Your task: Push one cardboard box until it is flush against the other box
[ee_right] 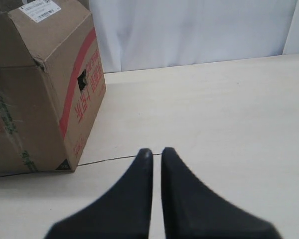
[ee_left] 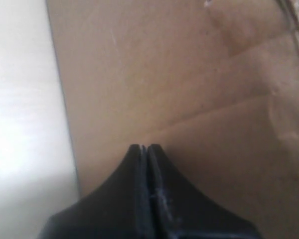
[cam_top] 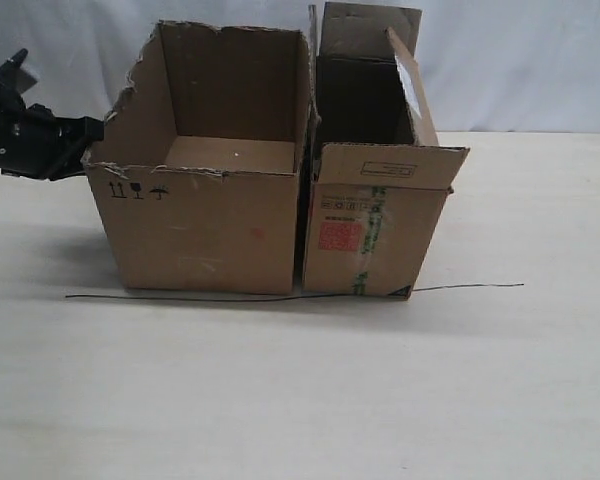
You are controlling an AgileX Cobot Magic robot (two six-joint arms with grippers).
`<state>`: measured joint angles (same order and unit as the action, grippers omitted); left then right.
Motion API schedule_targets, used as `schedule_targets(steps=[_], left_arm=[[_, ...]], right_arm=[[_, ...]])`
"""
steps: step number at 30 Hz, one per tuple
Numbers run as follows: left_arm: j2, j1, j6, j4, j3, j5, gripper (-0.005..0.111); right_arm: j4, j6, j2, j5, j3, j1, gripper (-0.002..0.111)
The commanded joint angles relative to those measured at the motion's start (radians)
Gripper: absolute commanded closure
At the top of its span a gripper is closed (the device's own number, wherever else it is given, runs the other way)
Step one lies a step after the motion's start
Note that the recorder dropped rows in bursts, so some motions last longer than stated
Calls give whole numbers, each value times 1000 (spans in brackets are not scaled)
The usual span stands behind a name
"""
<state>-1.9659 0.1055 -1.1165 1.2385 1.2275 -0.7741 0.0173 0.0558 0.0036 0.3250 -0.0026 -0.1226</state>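
Left gripper [ee_left: 143,147]: fingers pressed together, empty, tips on the box's left wall.
Cardboard box [cam_top: 195,225]: left of centre, empty, probably light, thin-walled; push low near the middle of the wall.
Other box [cam_top: 365,235]: apparently touching it.
Right gripper [ee_right: 153,151]: nearly closed, empty.

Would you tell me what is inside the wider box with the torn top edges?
Inside the cardboard box, only its bare floor and inner walls show. Its front wall hides the nearer part of the floor.

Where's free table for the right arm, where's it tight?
Free: table right of the other box, and in front of the black line. Tight: between the boxes, and left of the cardboard box, at the left gripper.
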Motion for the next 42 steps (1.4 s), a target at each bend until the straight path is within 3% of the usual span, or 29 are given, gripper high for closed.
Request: schedule_targets(steps=[1, 27, 34, 38, 42], left_arm=[[-1, -5, -11, 32, 6, 2, 107], [3, 0, 131, -37, 6, -46, 107], [113, 110, 180, -99, 6, -33, 107], [261, 176, 168, -106, 6, -35, 107], [444, 198, 162, -170, -10, -25, 107]], right_arm=[[1, -5, -4, -3, 3, 5, 103], [1, -5, -4, -3, 3, 5, 103], [1, -5, -4, -3, 3, 5, 103], [1, -5, -4, -3, 3, 5, 103], [1, -5, -4, -3, 3, 5, 103]])
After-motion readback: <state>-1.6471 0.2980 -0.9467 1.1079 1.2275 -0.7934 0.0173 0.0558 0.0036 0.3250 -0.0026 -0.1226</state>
